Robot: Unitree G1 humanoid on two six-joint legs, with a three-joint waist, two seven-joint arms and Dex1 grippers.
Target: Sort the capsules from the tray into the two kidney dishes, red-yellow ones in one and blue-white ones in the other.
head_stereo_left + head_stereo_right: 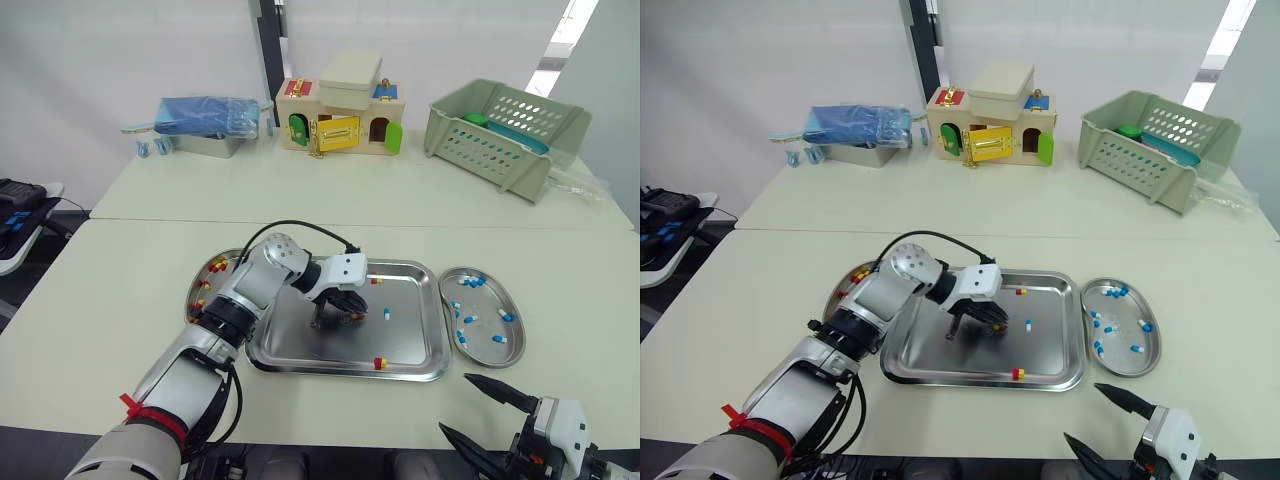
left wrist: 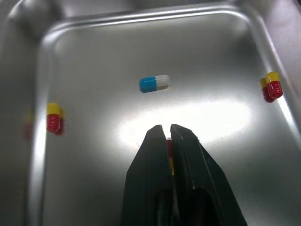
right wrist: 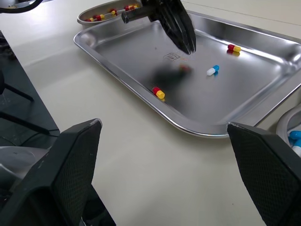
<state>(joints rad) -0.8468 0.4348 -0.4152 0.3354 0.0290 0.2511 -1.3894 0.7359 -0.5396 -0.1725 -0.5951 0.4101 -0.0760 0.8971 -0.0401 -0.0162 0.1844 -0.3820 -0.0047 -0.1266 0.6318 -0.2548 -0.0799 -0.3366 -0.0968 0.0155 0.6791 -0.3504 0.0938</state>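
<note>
Currently, item one: the left gripper (image 2: pixel 165 128). Its fingers are drawn almost together and are pinching the pinched capsule (image 2: pixel 169 153), a red-yellow one, with a sliver of red and yellow showing in the narrow gap. The gripper is hanging over the middle of the tray (image 1: pixel 300 345). Judging by the right wrist view, it is sitting a little clear of the tray floor.

Step in hand, as judged: a picked red-yellow capsule is being carried out of the tray. The next move is calling for a sweep toward the robot's left, over the tray rim, to the left kidney dish (image 1: pixel 192 300). That dish is lying just beside the tray and holding red-yellow capsules. The fingers should then part low over the dish, so the capsule is not bouncing out.

Item two, lying loose in the tray:
- blue-white capsule (image 1: pixel 388 313), just ahead of the fingertips
- far red-yellow capsule (image 1: pixel 376 281), by the far rim
- near red-yellow capsule (image 1: pixel 379 362), against the near rim

Item three: the right kidney dish (image 1: pixel 485 300) is lying just beside the tray's right side and holding blue-white capsules.

Item four: the right gripper (image 1: pixel 455 403), with fingers spread wide and grasping nothing, is hovering over the near edge of the table (image 1: pixel 120 300), apart from the tray.
</note>
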